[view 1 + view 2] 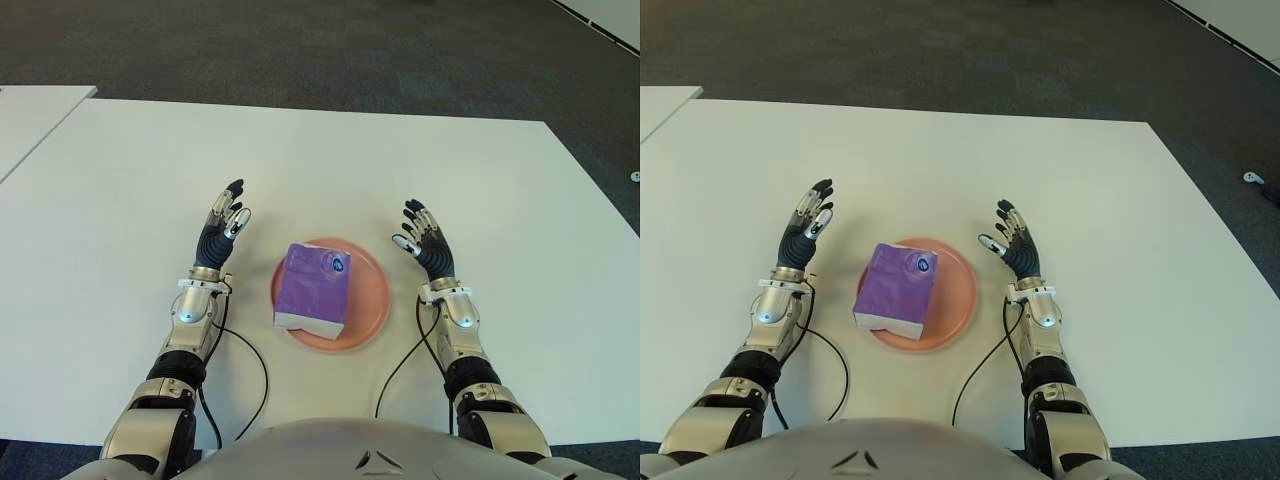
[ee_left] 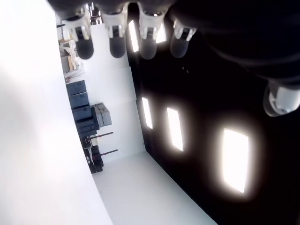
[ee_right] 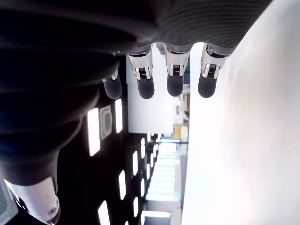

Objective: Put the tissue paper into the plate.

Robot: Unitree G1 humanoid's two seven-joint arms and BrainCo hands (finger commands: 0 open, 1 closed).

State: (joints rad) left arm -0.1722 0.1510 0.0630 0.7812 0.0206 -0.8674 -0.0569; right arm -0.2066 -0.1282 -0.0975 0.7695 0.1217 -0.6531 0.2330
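Tissue pack (image 1: 313,289), one, purple, lies on the single pink plate (image 1: 372,300) on the white table (image 1: 400,170), covering the plate's left part. Two hands flank the plate: left hand (image 1: 221,234) and right hand (image 1: 428,244), both with fingers spread wide, holding nothing.

Two cameras sit side by side on the robot's head. They look forward and down at the white bench (image 1: 120,180), and both see the same bench top and both arms. One camera sits on each wrist, very close behind the fingers (image 2: 117,44), looking out past them at the room.
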